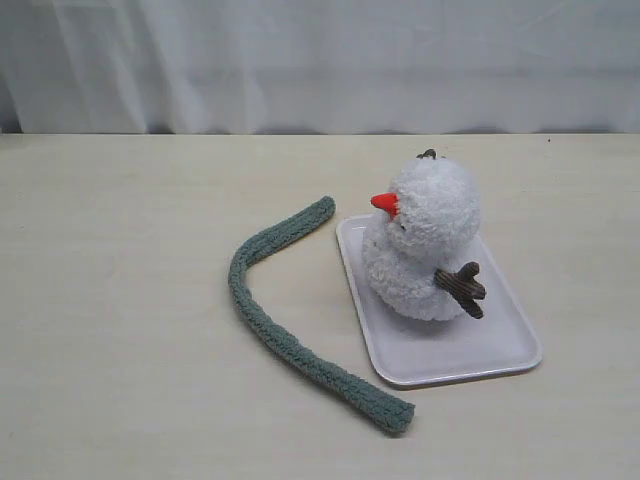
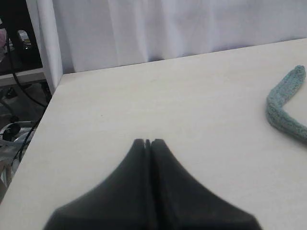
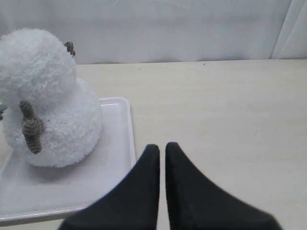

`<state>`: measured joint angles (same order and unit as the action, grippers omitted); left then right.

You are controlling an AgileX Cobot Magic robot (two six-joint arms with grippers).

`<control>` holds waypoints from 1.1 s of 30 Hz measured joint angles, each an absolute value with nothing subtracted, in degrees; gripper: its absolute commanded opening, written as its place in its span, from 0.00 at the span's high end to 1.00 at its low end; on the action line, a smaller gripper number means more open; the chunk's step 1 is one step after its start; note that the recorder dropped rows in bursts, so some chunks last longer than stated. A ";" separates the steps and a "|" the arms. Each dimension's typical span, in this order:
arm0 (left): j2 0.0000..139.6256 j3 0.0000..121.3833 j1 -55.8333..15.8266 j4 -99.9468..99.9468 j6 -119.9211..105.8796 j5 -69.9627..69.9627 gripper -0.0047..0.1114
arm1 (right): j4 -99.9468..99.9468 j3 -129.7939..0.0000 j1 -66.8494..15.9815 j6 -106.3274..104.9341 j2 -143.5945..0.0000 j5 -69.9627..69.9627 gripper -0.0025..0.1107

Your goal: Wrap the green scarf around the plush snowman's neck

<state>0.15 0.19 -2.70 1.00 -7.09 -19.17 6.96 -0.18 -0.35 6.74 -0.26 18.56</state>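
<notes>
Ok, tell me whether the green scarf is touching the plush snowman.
Apart. The exterior view shows the green scarf on the table, one end by the corner of the white tray, with bare tray between it and the plush snowman.

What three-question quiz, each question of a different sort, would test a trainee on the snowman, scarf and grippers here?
1. True or false: the green scarf is already wrapped around the plush snowman.
2. The snowman stands on: A) a plate, B) the white tray, C) a box.
3. Fill in: the left gripper and the right gripper are both ____.

Key: 1 false; 2 B; 3 shut.
</notes>
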 measured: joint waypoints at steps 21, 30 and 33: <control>0.15 0.19 -2.70 1.00 -7.09 -19.17 0.96 | 1.92 -0.08 -0.35 6.74 -0.26 -8.05 0.94; 0.15 0.19 -2.70 1.00 -7.09 -19.17 0.96 | -7.69 -4.90 -0.35 12.60 -0.16 -15.73 0.88; 0.15 0.19 -2.70 1.00 -7.09 -19.17 0.96 | -7.85 -10.42 -0.35 12.53 -0.84 -9.36 0.72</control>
